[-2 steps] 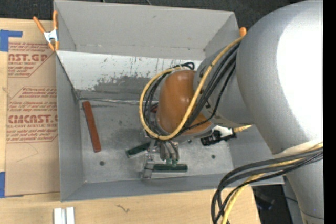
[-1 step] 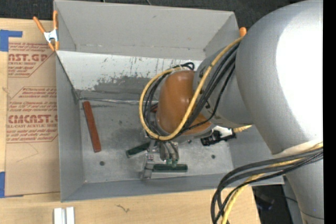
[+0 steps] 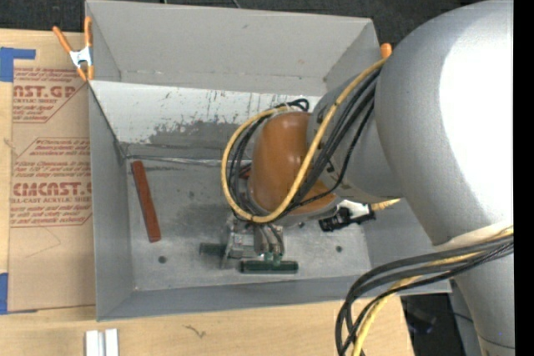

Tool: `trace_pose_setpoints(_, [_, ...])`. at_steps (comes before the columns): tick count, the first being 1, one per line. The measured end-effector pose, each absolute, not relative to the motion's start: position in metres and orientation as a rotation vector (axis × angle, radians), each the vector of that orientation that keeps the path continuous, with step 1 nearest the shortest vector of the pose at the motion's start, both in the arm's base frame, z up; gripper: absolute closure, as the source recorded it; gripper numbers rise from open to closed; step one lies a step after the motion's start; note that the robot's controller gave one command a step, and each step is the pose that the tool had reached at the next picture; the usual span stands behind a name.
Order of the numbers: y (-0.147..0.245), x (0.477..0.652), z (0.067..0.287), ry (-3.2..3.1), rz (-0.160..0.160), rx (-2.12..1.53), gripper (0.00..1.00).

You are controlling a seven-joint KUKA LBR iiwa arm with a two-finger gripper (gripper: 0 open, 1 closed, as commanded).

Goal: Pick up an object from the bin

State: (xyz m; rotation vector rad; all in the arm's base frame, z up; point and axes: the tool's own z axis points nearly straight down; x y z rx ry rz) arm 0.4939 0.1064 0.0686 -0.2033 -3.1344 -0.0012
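Note:
My gripper (image 3: 253, 243) is low over the bin floor near the front wall, under the arm's orange cover. The dark green, flat, elongated thing (image 3: 269, 267) at the gripper's tip is one of its fingers. The small dark piece (image 3: 211, 250) just to the left is the gripper's other finger. A long red-brown stick (image 3: 145, 201) lies at the left side of the bin, well away from the gripper.
A small black and white thing (image 3: 345, 216) sits to the right of the gripper, partly under the arm. The arm and its looped cables cover the right half of the bin. The bin's front wall stands close to the gripper, and the sloped back wall is far behind it.

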Motion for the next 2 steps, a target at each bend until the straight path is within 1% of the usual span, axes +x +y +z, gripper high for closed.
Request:
trace_pose_setpoints(1, [0.107,0.4955,0.1745,-3.143,-0.004,-0.203,1.0])
trace_pose_setpoints(2, [0.1075,0.4959,0.183,-3.137,-0.002,-0.202,1.0])
